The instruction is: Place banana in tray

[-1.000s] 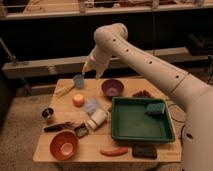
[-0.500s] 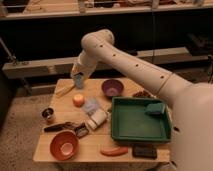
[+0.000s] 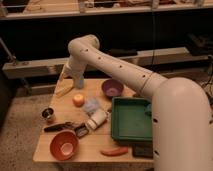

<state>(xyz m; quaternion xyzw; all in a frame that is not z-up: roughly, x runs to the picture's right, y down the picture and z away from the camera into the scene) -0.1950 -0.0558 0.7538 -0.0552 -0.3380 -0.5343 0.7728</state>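
The pale yellow banana (image 3: 64, 90) lies near the table's back left corner, to the left of a blue cup (image 3: 79, 81). My gripper (image 3: 68, 76) hangs at the end of the white arm, which bends down from the elbow. It is well above the banana and beside the cup, partly hiding the cup. The dark green tray (image 3: 131, 102) sits on the right side of the table, well away from the gripper. A teal object (image 3: 148, 109) lies at its right edge, and my arm covers part of the tray.
A purple bowl (image 3: 112, 88) stands behind the tray. An orange fruit (image 3: 78, 100), a crumpled bag (image 3: 91, 105) and a white bottle (image 3: 96, 119) fill the middle. A metal cup (image 3: 48, 114), black tool (image 3: 60, 126), orange bowl (image 3: 64, 145) and orange-red sausage (image 3: 114, 151) sit toward the front.
The arm has swung left and lowered. The gripper has moved from above the blue cup to the back left corner, over the banana.
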